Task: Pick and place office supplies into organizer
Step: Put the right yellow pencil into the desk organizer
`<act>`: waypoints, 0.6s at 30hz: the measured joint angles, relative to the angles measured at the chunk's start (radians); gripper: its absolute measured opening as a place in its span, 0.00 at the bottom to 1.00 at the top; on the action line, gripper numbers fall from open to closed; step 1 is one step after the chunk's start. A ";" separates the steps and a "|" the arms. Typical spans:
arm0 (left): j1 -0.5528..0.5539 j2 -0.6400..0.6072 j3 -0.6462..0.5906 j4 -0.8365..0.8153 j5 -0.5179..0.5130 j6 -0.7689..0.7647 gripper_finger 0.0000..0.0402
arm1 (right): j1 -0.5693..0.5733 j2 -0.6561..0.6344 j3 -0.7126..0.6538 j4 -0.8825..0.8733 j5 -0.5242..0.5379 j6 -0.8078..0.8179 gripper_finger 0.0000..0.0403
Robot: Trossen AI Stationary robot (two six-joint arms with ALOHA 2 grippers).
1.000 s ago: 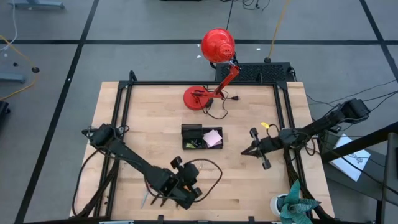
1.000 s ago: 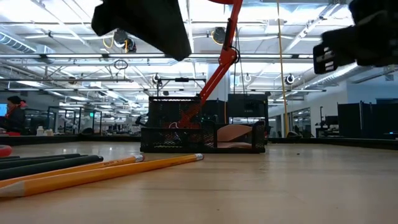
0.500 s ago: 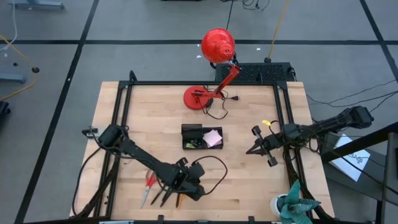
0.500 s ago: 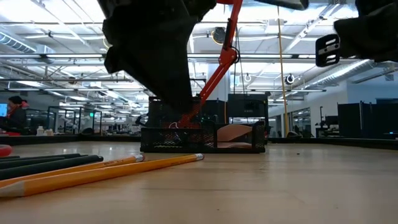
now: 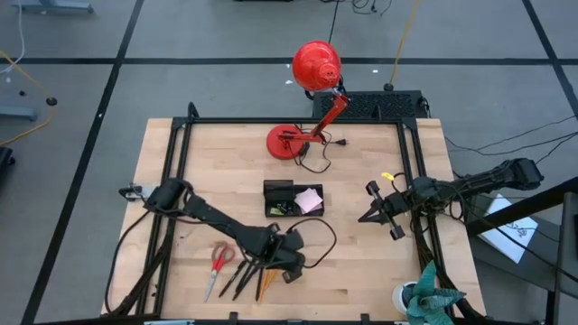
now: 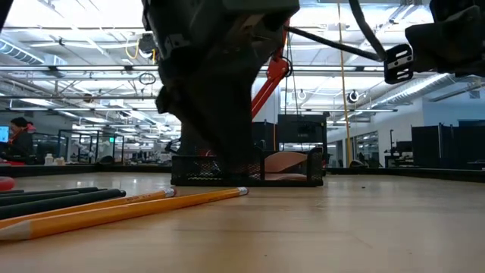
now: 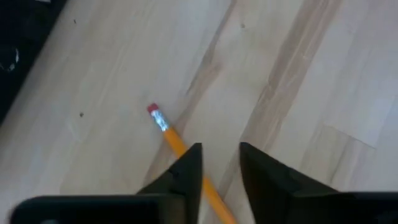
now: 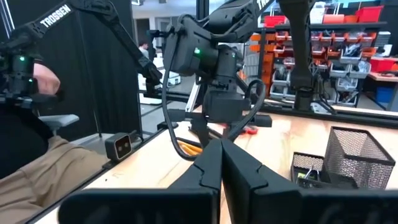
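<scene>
From above, the organizer point(image 5: 293, 199) sits mid-surface in front of the red lamp point(image 5: 315, 65), while the left end effector point(image 5: 268, 268) hangs over the loose supplies well in front of the organizer: red-handled scissors point(image 5: 217, 264), black pens point(image 5: 242, 278) and orange pencils point(image 5: 262, 287). The right end effector point(image 5: 363, 217) waits beside the organizer, closed and empty. At table height, the pencils point(image 6: 129, 205) lie in front of the mesh organizer point(image 6: 247, 168). The left wrist view shows its fingers point(image 7: 186, 171) partly apart, straddling one pencil point(image 7: 186, 152) and not clamped on it. The right wrist view shows its own fingers point(image 8: 211, 168) pressed together. The risk I see: the fingers sit off the pencil's line, so closing may roll or flick it aside.
</scene>
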 joint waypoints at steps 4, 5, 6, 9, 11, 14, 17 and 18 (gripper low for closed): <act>0.012 0.000 0.000 0.001 -0.002 0.005 0.47 | 0.000 0.000 0.000 0.000 0.000 0.000 0.00; 0.016 0.000 0.000 0.002 -0.001 0.005 0.51 | 0.000 0.000 0.000 0.001 0.000 0.000 0.00; 0.019 0.000 0.000 0.004 0.000 0.001 0.54 | 0.000 0.000 0.000 0.001 0.000 0.000 0.00; 0.033 0.000 0.000 0.005 0.014 -0.018 0.60 | 0.000 0.000 0.000 0.000 0.000 0.001 0.00; 0.039 0.000 0.000 0.000 0.016 -0.019 0.61 | 0.000 0.000 0.000 -0.001 0.001 0.001 0.00; 0.040 0.000 0.000 -0.030 0.015 -0.010 0.60 | 0.000 0.000 0.000 -0.001 0.001 0.004 0.00; 0.039 0.000 0.000 -0.085 0.015 -0.009 0.57 | 0.000 0.000 0.000 -0.001 0.001 0.004 0.00; 0.038 0.000 0.000 -0.098 0.016 -0.008 0.56 | 0.000 0.000 0.000 -0.002 0.002 0.005 0.00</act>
